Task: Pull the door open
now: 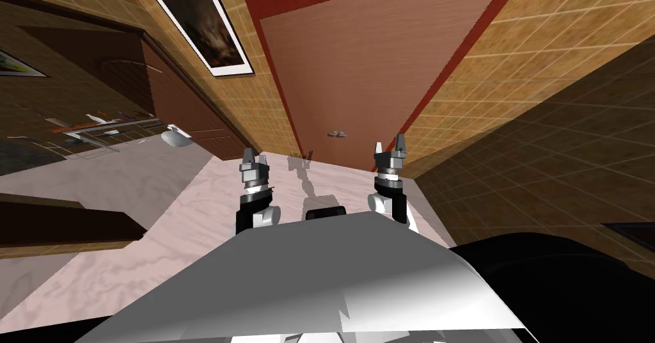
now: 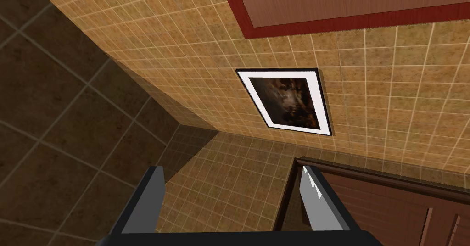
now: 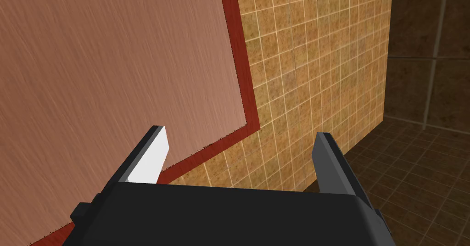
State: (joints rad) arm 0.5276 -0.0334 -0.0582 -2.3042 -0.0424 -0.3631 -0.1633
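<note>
Right gripper (image 1: 390, 144), fingers spread and empty, hovers mid-frame below the reddish-brown door (image 1: 358, 57) filling the upper centre, its small grey handle (image 1: 337, 134) near, up-left of the fingertips; left gripper (image 1: 254, 159), likewise parted, holds nothing.

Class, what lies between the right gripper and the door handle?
In the head view, only bare brown door shows between the right gripper and the small grey handle; nothing else stands there.
</note>
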